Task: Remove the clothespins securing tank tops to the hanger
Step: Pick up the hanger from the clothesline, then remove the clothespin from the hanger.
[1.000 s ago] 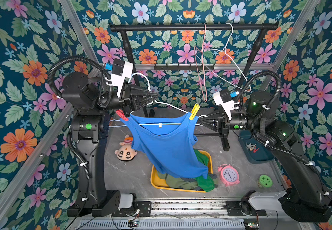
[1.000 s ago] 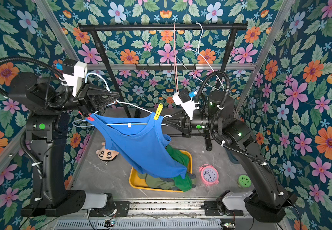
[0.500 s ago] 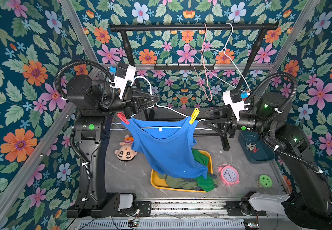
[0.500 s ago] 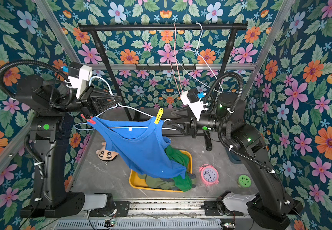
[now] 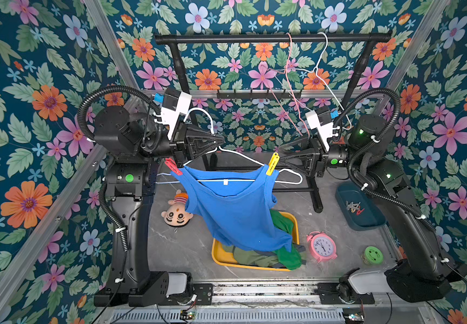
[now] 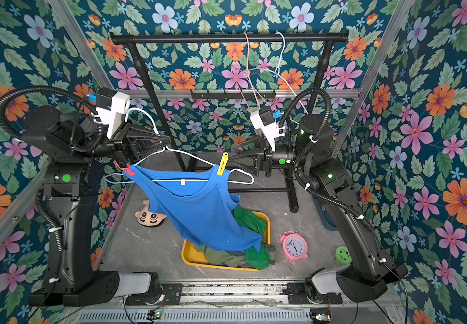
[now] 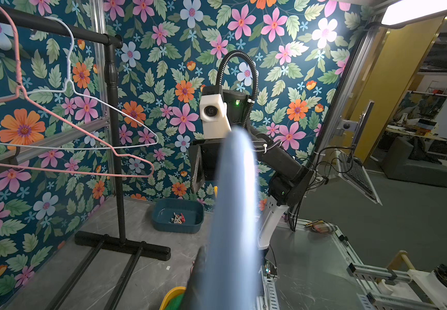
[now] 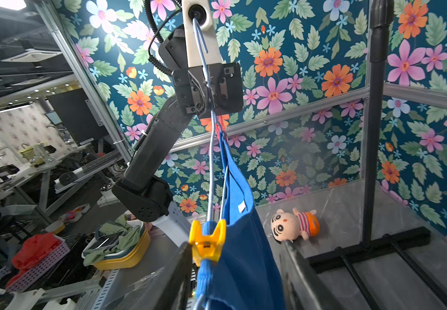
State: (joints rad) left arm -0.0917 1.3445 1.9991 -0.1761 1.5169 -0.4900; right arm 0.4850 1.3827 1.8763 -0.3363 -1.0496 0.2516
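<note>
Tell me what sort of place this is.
Probably a robot test booth inside a lab or office: two robot arms on a rail, metal framing holding flowered wall panels, and desks and a screen beyond the open side.

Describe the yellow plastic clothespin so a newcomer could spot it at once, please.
Find the white wire hanger held in mid-air, carrying the plain blue tank top. The yellow plastic clothespin clips the strap nearer the right gripper; the red plastic clothespin holds the other strap.
</note>
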